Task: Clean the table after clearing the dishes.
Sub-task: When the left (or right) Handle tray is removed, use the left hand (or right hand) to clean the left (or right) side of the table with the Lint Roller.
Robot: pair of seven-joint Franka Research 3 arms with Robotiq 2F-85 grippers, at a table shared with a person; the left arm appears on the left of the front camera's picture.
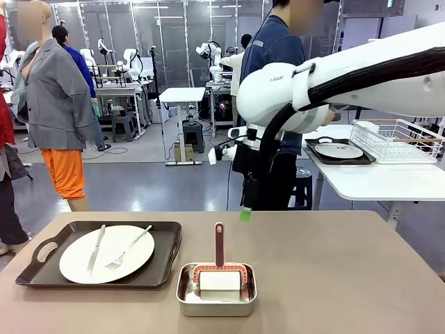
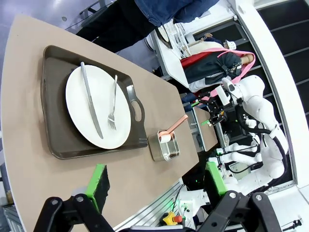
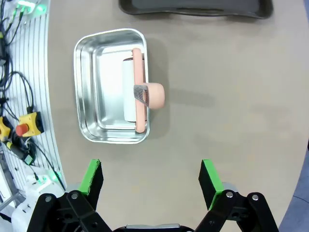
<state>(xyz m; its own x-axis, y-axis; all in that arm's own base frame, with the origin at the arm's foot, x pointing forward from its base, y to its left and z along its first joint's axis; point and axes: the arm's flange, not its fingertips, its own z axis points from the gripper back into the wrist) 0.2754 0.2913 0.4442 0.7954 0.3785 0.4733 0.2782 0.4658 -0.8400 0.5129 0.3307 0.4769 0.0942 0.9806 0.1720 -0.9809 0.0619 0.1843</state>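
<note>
- big beige table [image 1: 334, 271] takes up the whole bottom of the front view
- dark tray [image 1: 165, 261] sits on it at lower left, holding one white plate [image 1: 76, 263] with a knife [image 1: 96, 249] and fork [image 1: 129, 248] lying on top
- second tray [image 1: 315, 156] with its own plate [image 1: 338, 150] is over on the white table [image 1: 375, 182], middle right
- steel pan [image 1: 185, 292] at bottom centre, just right of the dark tray, has a white roller [image 1: 219, 280] with a reddish handle in it
- left gripper [image 2: 155, 180] and right gripper [image 3: 150, 181] are both spread wide with nothing in them, up above the table

On the table [image 1: 334, 264], 1 tray [image 1: 165, 250] at left holds 1 plate [image 1: 76, 268] with knife [image 1: 96, 249] and fork [image 1: 131, 245]; a steel pan [image 1: 182, 292] containing a roller [image 1: 219, 280] stands just beside it.
</note>
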